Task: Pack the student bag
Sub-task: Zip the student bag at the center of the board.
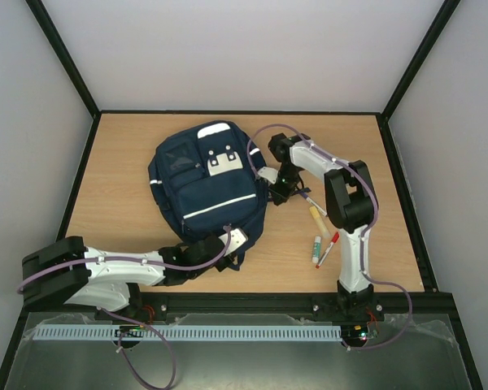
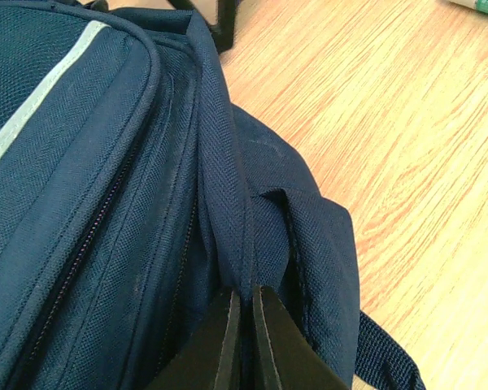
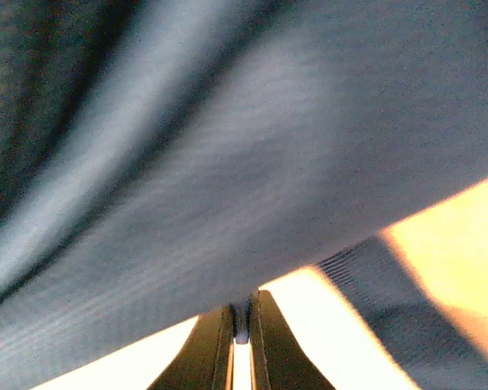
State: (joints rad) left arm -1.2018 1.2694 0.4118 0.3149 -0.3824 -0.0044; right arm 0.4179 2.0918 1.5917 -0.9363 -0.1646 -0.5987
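Large navy blue fabric backpack [image 1: 207, 183] laid centrally on light wooden table [image 1: 122, 219], long axis near-to-far. Near-right seam pinched in clenched left jaws; right-side fabric pinched in clenched right jaws.

Navy student bag [image 1: 203, 203], white stripes and grey-white patches; light woodgrain table [image 1: 122, 187].

Light wood table [image 1: 122, 203], black rim; plain white walls [image 1: 244, 49] on three sides; black corner posts [image 1: 65, 61]; even light.
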